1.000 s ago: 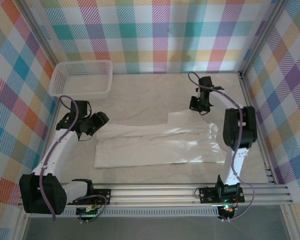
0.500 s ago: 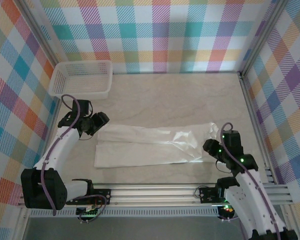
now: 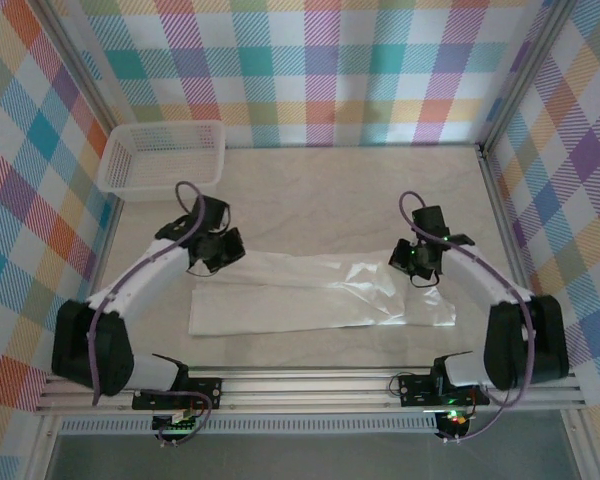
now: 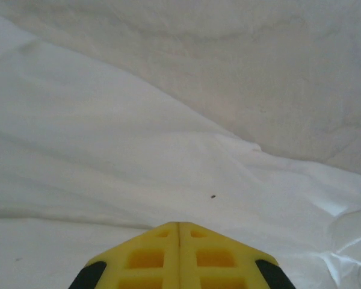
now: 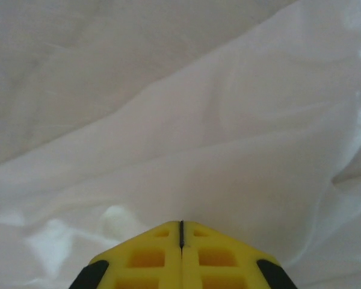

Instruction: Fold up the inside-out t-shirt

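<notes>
Top external, t-shirt: the white, thin-fabric short-sleeved t-shirt (image 3: 310, 295) lies flattened in a long band across the near half of the table, roughly parallel to the near edge.
Top external, table: the beige, matte table (image 3: 320, 195) carries the t-shirt.
Top external, basket: the white plastic mesh basket (image 3: 163, 155) sits at the far-left corner, apart from the t-shirt.
Top external, left gripper: the left gripper (image 3: 223, 252) is above the t-shirt's far-left corner.
Top external, right gripper: the right gripper (image 3: 412, 262) is at the t-shirt's far edge near its right end, beside a crumpled patch.
Left wrist, jaws: the left gripper (image 4: 179, 224) has its yellow fingers pressed together with no gap. Whether cloth is pinched, I cannot tell.
Left wrist, t-shirt: the t-shirt (image 4: 108, 156) lies in soft folds under the tips, with the table (image 4: 259, 54) beyond.
Right wrist, jaws: the right gripper (image 5: 181, 223) is closed, a thin seam between the fingers. Whether it holds cloth is unclear.
Right wrist, t-shirt: the t-shirt (image 5: 228, 132) spreads ahead of the tips.
</notes>
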